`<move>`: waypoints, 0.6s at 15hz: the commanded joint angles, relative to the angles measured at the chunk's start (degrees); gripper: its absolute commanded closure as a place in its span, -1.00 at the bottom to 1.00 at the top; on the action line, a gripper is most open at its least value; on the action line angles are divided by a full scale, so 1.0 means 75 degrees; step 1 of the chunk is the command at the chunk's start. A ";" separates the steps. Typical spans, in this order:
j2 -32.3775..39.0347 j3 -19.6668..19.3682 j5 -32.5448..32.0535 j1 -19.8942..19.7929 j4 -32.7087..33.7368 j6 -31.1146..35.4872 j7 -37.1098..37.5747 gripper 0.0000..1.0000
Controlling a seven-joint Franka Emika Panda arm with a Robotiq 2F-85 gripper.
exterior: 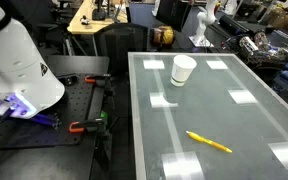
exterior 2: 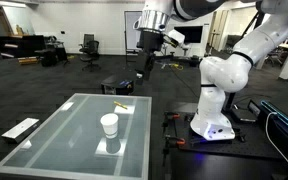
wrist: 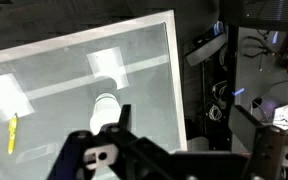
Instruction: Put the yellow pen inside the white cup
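Observation:
The white cup (exterior: pixel 183 69) stands upright on the glass table (exterior: pixel 244 120), toward its far end. The yellow pen (exterior: pixel 209 142) lies flat on the glass, well apart from the cup. Both also show in an exterior view, the cup (exterior 2: pixel 109 125) and the pen (exterior 2: pixel 121 105), and in the wrist view, the cup (wrist: pixel 105 108) and the pen (wrist: pixel 12 133). My gripper (exterior 2: pixel 145 58) hangs high above the table's far edge, open and empty. In the wrist view its jaws (wrist: pixel 182 112) are spread wide, past the table's edge.
The robot's white base (exterior 2: pixel 212 118) stands on a black bench beside the table, with orange-handled clamps (exterior: pixel 81 126) on it. A white box (exterior 2: pixel 21 128) lies on the floor. Desks, chairs and cluttered benches stand behind the table.

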 commanded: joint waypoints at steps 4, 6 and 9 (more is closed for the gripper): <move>-0.0003 0.0024 0.0018 -0.0039 0.0021 -0.0035 -0.0019 -1.00; -0.0003 0.0024 0.0018 -0.0039 0.0021 -0.0035 -0.0019 -1.00; -0.0021 0.0096 -0.0128 -0.0192 0.0063 0.0175 0.0086 -1.00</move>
